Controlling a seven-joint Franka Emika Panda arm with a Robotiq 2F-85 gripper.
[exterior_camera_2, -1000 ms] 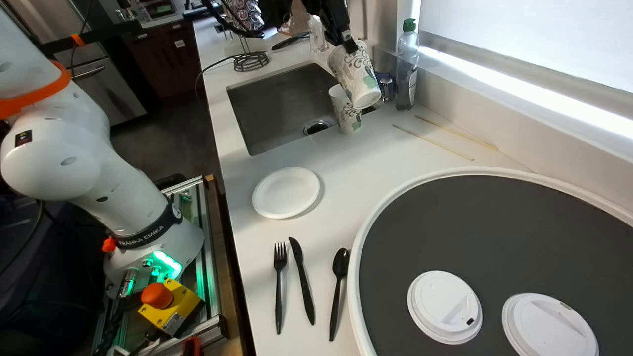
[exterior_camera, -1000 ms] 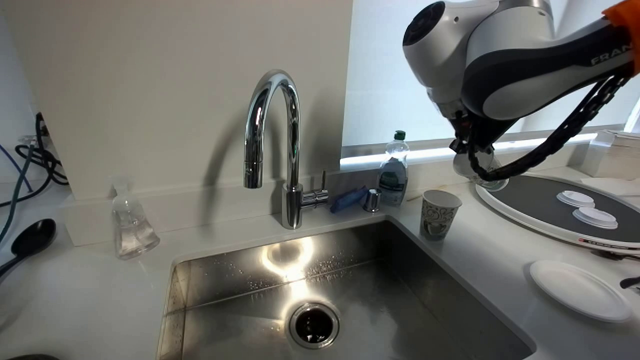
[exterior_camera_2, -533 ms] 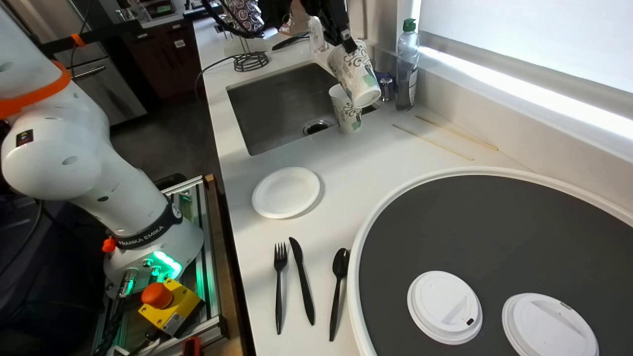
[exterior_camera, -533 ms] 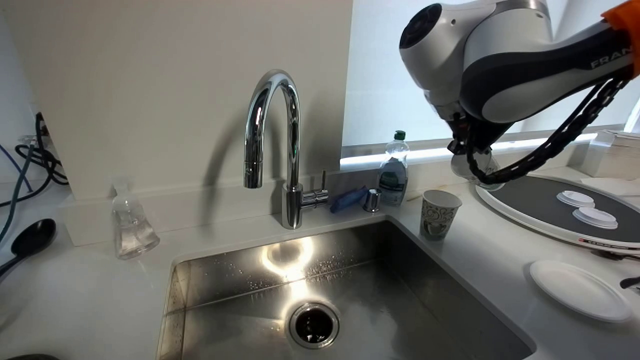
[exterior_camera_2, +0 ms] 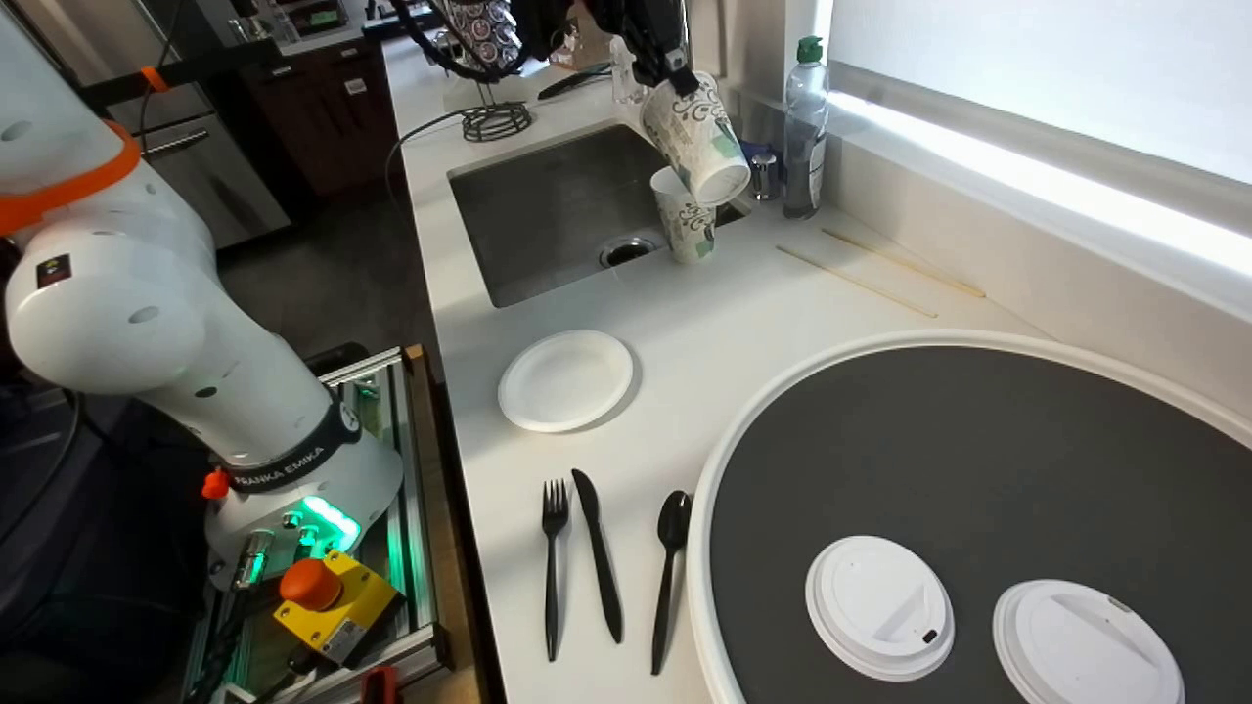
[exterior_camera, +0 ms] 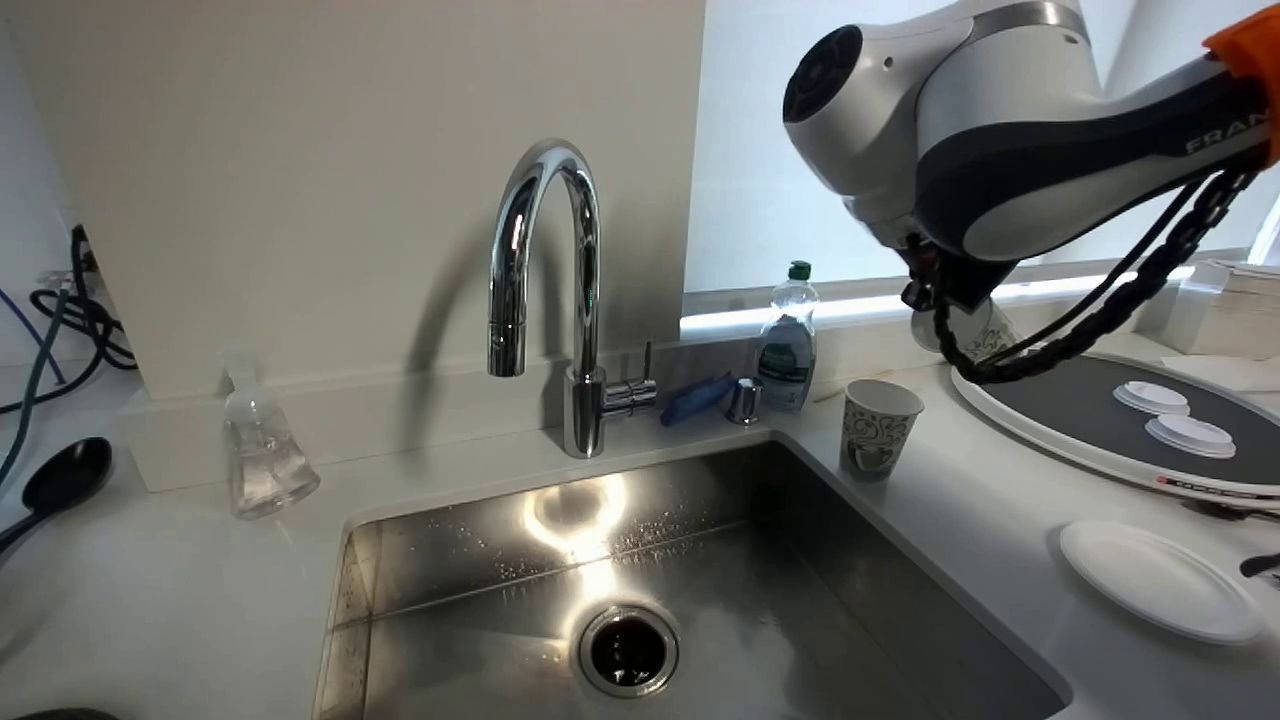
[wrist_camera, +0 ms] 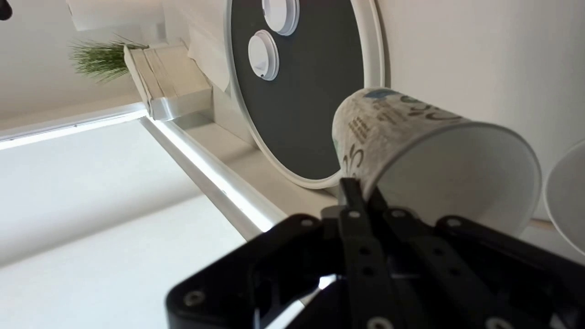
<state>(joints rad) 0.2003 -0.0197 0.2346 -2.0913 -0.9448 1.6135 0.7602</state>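
Observation:
A patterned paper cup (exterior_camera_2: 696,137) is held tilted in the air by my gripper (exterior_camera_2: 678,82), its base toward the camera in an exterior view. In the wrist view the fingers (wrist_camera: 364,191) are shut on the wall of this cup (wrist_camera: 397,123) at its rim, one finger outside and one inside. Its mouth faces the wrist camera, and the visible inside is white. A similar cup (exterior_camera_2: 689,230) stands upright on the counter by the sink corner, below and partly behind the held cup; it also shows apart from it in an exterior view (exterior_camera: 876,430).
A steel sink (exterior_camera: 820,545) with a tall faucet (exterior_camera: 583,300) adjoins the standing cup. A soap bottle (exterior_camera_2: 804,137), thin sticks (exterior_camera_2: 861,282), a white plate (exterior_camera_2: 565,381) and black cutlery (exterior_camera_2: 599,557) lie around. A round grey board (exterior_camera_2: 939,440) bears two white lids (exterior_camera_2: 878,606).
The arm has dipped slightly, and the held cup has shifted a little and turned somewhat in tilt. It stays in the gripper. The standing cup has not moved.

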